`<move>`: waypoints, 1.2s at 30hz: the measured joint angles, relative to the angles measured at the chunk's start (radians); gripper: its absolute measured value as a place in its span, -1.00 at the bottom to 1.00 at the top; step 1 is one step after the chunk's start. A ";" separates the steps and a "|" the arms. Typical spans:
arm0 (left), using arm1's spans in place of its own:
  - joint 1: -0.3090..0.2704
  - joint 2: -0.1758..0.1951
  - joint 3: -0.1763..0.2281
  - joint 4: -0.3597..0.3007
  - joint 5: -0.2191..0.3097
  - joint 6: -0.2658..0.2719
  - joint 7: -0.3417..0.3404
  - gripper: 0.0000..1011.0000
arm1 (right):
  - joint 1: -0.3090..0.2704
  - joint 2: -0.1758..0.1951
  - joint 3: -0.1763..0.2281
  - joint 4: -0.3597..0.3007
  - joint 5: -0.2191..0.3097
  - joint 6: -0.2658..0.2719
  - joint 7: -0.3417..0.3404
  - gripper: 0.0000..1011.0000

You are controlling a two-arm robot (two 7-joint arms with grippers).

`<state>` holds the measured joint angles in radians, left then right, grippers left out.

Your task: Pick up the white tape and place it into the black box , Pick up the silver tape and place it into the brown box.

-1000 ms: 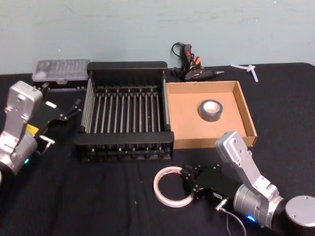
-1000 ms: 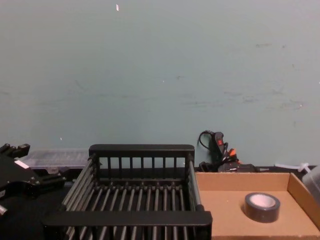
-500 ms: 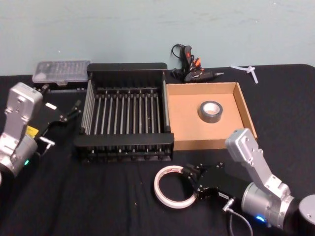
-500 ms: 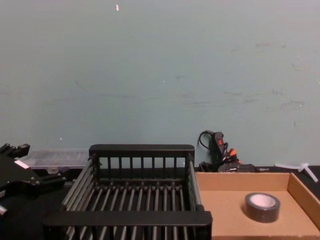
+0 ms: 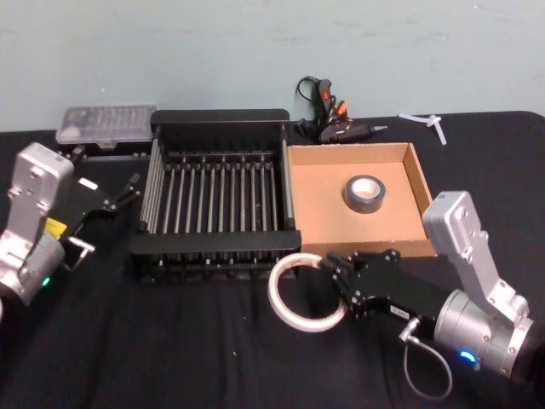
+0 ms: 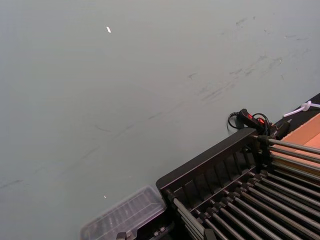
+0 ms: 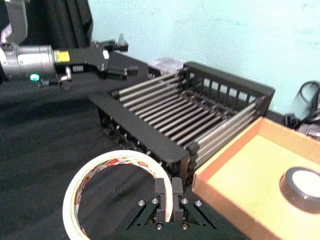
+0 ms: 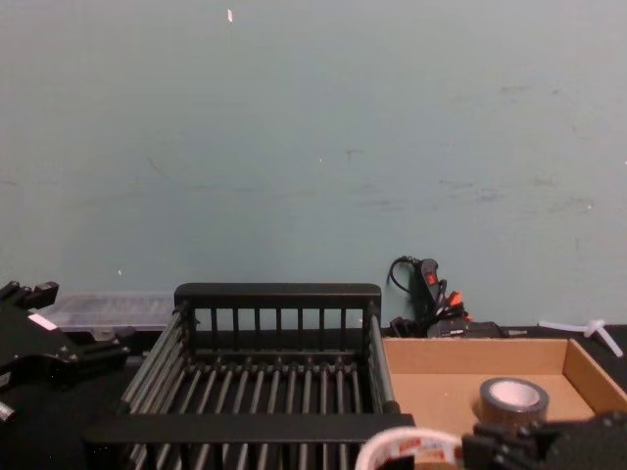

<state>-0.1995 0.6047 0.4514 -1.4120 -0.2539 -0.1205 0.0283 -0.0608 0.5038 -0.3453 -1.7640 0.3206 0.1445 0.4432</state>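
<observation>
The left gripper (image 5: 128, 189) sits idle left of the black box (image 5: 217, 120); its fingers are spread. The right gripper (image 5: 330, 271) pinches the white tape (image 5: 295, 294), near the crate's front rim. The silver tape (image 5: 364, 192) lies in the brown box (image 5: 426, 198).

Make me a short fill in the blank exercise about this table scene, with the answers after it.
1. The right tool is shut on the ____ tape.
2. The silver tape lies inside the ____ box.
3. The black box holds ____ rolls of tape.
4. The left tool is parked on the ____ side of the black box.

Answers: white; brown; no; left
</observation>
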 joint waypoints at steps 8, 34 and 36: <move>0.000 0.000 0.000 0.000 0.000 0.000 0.000 0.98 | 0.032 -0.002 0.000 -0.016 0.023 -0.001 -0.016 -0.83; 0.000 0.000 0.000 0.000 0.000 0.000 0.000 0.98 | 0.288 -0.158 -0.076 0.184 -0.037 0.044 -0.115 -0.83; 0.000 0.000 0.000 0.000 0.000 0.000 0.000 0.98 | 0.316 -0.183 -0.082 0.219 -0.050 0.044 -0.125 -0.83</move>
<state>-0.1995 0.6047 0.4514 -1.4120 -0.2539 -0.1205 0.0283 0.2554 0.3206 -0.4268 -1.5450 0.2707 0.1887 0.3184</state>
